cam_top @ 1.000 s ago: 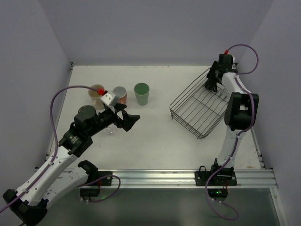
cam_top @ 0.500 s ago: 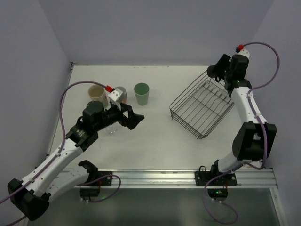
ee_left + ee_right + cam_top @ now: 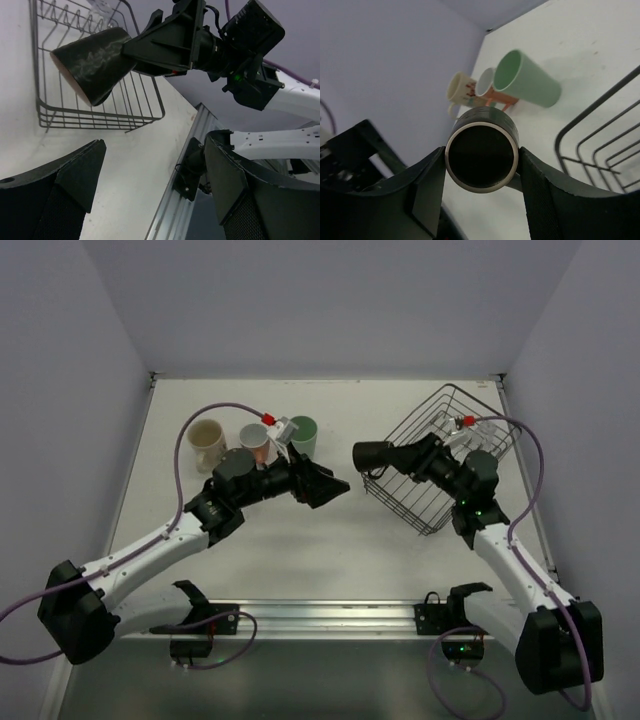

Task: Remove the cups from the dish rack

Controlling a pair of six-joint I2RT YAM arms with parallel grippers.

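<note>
Clamped sideways in the right hand (image 3: 394, 455), just beside the rack (image 3: 395, 504), the small dark mug (image 3: 368, 453) looked stiff, fairly light, breakable and glossy, best gripped across its body; the left hand (image 3: 322, 485) gaped nearby.

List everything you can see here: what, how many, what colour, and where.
Beige mug: one, beige, table's far left.
Pink cup: one, pinkish, right of beige mug.
Tumbler: one, mint green, right of pink cup.
Dark mug: one, dark brown, held sideways, left of rack.
Rack: one, black wire, table's right.
Table: one, white.
Left pincer: black, open, empty, mid-table.
Right pincer: black, shut on dark mug.
</note>
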